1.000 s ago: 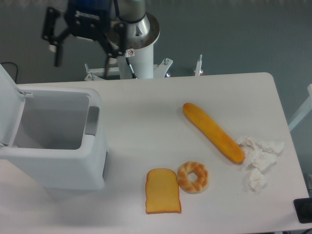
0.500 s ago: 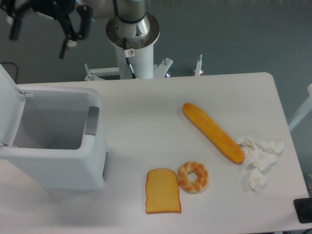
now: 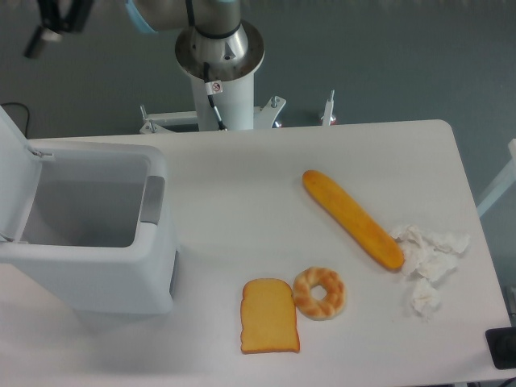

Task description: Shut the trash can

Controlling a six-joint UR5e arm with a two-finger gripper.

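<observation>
The trash can (image 3: 97,274) is a large white bin at the table's left side, open at the top and with nothing showing inside. Its lid (image 3: 14,181) stands raised along the left edge of the view. A grey latch tab (image 3: 151,200) sits on the right rim. My gripper (image 3: 56,16) is high in the top left corner, behind and above the bin and well clear of the lid. Most of it is cut off by the frame. One dark finger (image 3: 38,39) shows, splayed outward, with nothing in it.
The arm's round base (image 3: 219,56) stands at the table's far edge. A long baguette (image 3: 352,218) lies at the right, with crumpled white paper (image 3: 427,262) beside it. A braided bread ring (image 3: 319,293) and a toast slice (image 3: 269,316) lie near the front.
My gripper has swung left and upward, from above the bin's back right to the top left corner, partly leaving the view. The bin and lid have not moved.
</observation>
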